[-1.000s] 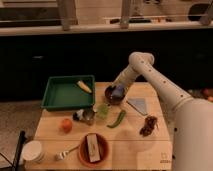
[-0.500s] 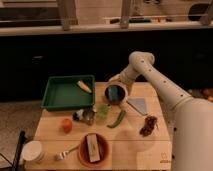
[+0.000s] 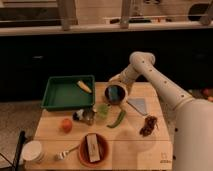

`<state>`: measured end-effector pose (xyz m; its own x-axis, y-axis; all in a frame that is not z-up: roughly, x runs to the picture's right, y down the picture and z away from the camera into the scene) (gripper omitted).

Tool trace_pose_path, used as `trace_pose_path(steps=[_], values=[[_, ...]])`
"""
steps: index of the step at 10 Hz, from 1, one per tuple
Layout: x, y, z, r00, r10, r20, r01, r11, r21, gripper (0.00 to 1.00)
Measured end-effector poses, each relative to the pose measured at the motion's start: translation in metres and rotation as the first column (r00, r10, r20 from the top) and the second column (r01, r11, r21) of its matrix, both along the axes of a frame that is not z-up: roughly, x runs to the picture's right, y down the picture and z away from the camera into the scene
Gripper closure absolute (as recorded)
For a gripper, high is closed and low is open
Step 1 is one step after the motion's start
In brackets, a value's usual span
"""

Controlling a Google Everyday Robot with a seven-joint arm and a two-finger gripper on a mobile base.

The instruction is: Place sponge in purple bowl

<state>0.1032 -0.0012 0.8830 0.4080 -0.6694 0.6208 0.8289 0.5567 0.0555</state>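
The purple bowl (image 3: 115, 93) stands at the back middle of the wooden table (image 3: 130, 145), its opening turned toward the camera. The blue-teal sponge (image 3: 118, 92) shows inside that opening. My gripper (image 3: 114, 84) comes in from the right on the white arm (image 3: 160, 82) and sits right at the bowl's top rim, partly hidden by it. I cannot tell whether it touches the sponge or the bowl.
A green tray (image 3: 62, 95) with a yellow item (image 3: 84, 86) stands at the back left. A metal can (image 3: 87, 116), green cup (image 3: 103, 110), green pepper (image 3: 117, 119), orange fruit (image 3: 65, 124), grey cloth (image 3: 138, 105), dark brown object (image 3: 148, 125) and orange bowl (image 3: 82, 155) holding a tan block lie around.
The bowl's opening has turned more toward the camera and the blue sponge shows more plainly inside it. The arm has shifted only slightly.
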Motion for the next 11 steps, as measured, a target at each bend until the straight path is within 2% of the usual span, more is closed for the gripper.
trace_pose_path(steps=[11], values=[[-0.0001,-0.0024,-0.0021,1.000,-0.008,-0.005,0.008,1.0000,0.004,0.20]])
